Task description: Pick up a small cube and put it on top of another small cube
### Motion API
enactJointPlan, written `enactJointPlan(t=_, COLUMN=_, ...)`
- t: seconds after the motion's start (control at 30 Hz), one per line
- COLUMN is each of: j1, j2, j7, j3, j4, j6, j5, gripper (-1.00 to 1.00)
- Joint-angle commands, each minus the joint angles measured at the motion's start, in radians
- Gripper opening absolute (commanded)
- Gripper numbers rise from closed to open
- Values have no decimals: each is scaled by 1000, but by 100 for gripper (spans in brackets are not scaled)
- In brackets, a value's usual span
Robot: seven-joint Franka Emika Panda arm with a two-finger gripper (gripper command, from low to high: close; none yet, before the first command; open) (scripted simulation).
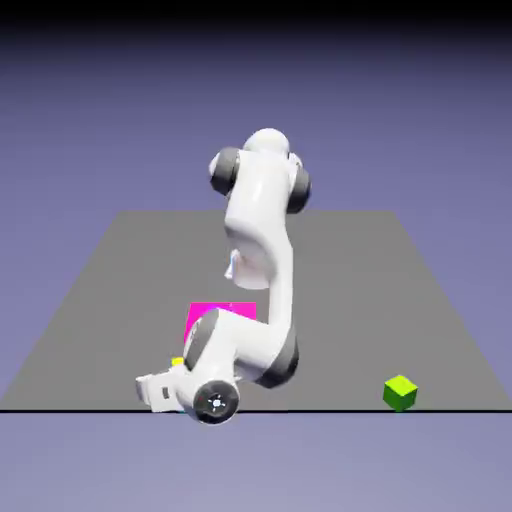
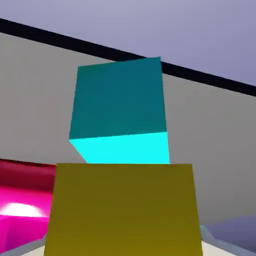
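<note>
The yellow cube (image 2: 122, 207) fills the bottom of the hand view, sitting between my fingers and hiding them. In the exterior view only a sliver of the yellow cube (image 1: 178, 362) shows at the gripper (image 1: 174, 370), which is shut on it, low at the table's front edge. Just beyond it in the hand view stands the cyan cube (image 2: 120, 107), close and a little above the yellow one in the picture. The arm hides the cyan cube in the exterior view.
A larger magenta open container sits behind the arm's forearm and shows at the hand view's lower left. A lime-green cube (image 1: 400, 393) lies at the front edge on the exterior view's right. The table edge (image 2: 210, 80) runs behind the cyan cube.
</note>
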Motion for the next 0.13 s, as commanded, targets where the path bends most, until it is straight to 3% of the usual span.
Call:
enactJointPlan(t=0.0, j1=2, j2=-10, j7=4, j3=0, j4=-35, j6=25, j5=-2, gripper=-100)
enactJointPlan(t=0.03, j1=2, j2=-10, j7=4, j3=0, j4=-35, j6=25, j5=-2, gripper=100)
enactJointPlan(t=0.1, j1=0, j2=0, j7=0, j3=0, j4=1, j6=0, j5=-2, gripper=100)
